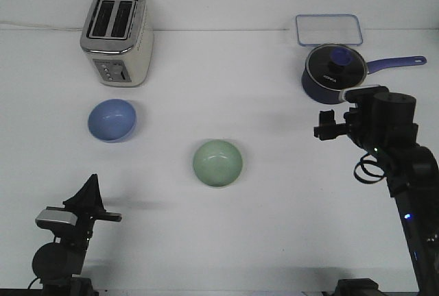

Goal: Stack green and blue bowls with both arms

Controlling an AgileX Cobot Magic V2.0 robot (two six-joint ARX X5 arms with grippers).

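Note:
The pale green bowl [217, 163] sits upright and empty near the middle of the table. The light blue bowl [112, 120] sits upright and empty to its left and further back, in front of the toaster. My left gripper [91, 181] is low at the near left, well short of both bowls, its fingers together in a point and holding nothing. My right arm is raised at the right. Its gripper end [326, 126] points left, right of the green bowl and apart from it. Its fingers do not show clearly.
A cream and silver toaster [116, 37] stands at the back left. A dark blue saucepan with a glass lid [334, 72] and long handle sits at the back right, just behind my right arm. A clear container lid [328, 29] lies behind it.

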